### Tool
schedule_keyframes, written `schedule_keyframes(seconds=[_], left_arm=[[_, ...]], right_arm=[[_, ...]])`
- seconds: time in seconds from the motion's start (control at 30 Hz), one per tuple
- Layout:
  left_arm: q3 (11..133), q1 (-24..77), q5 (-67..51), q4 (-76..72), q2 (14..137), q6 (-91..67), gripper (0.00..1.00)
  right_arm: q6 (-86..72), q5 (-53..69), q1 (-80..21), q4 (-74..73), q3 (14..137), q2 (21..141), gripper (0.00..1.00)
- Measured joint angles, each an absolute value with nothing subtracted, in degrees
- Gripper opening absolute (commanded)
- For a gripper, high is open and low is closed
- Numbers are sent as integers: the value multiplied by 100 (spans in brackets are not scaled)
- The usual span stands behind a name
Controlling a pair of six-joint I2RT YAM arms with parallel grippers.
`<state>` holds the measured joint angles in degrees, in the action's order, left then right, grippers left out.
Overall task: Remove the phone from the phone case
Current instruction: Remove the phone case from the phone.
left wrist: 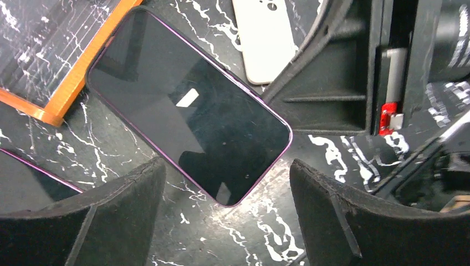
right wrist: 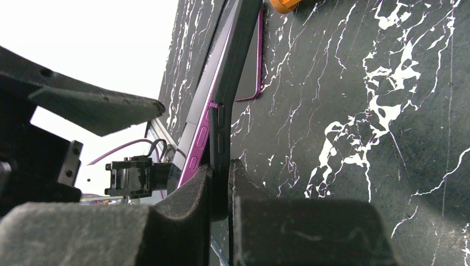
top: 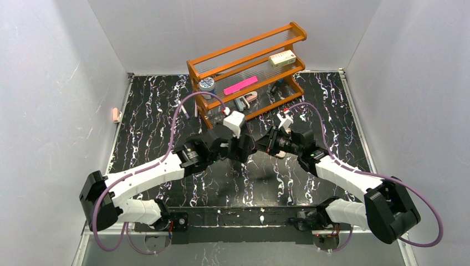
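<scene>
The phone [left wrist: 188,105] has a purple rim, and its black screen faces the left wrist camera. My left gripper [left wrist: 227,172] is open, its pads standing either side of the phone's lower corner without touching it. In the right wrist view my right gripper [right wrist: 221,172] is shut on the edge of the dark phone case [right wrist: 235,66]. The phone's purple side [right wrist: 199,133] leans out of the case on the left. From above, both grippers meet at mid table, left gripper [top: 244,148] facing right gripper [top: 265,145], and they hide the phone and the case.
An orange rack [top: 249,66] with several small items stands at the back of the marbled table [top: 166,111]; its corner [left wrist: 72,83] lies close to the phone. A beige flat item [left wrist: 265,39] lies beyond the phone. White walls enclose three sides.
</scene>
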<state>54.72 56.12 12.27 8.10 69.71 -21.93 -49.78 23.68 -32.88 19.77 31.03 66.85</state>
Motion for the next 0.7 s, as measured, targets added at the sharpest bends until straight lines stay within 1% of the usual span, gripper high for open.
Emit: schedule_keyframes(seconds=[0.2,0.33,0.5,0.7], left_arm=[[5671,6429,2327,913,7505,-1387,74],[5830,6768,3013,947,7745,-985,72],[5946,6882,3592,950,7808,-661,72],[5996,6914,3774,993,7826,-458,72]], right_arm=[[-5142,2377,-3288,1979,3103,6692,1],[-5249,2418,-3288,1984,3100,6722,1],[-5301,2451,-3288,1986,3085,6761,1],[-5382,2458,-3286,2086,3011,6764,1]])
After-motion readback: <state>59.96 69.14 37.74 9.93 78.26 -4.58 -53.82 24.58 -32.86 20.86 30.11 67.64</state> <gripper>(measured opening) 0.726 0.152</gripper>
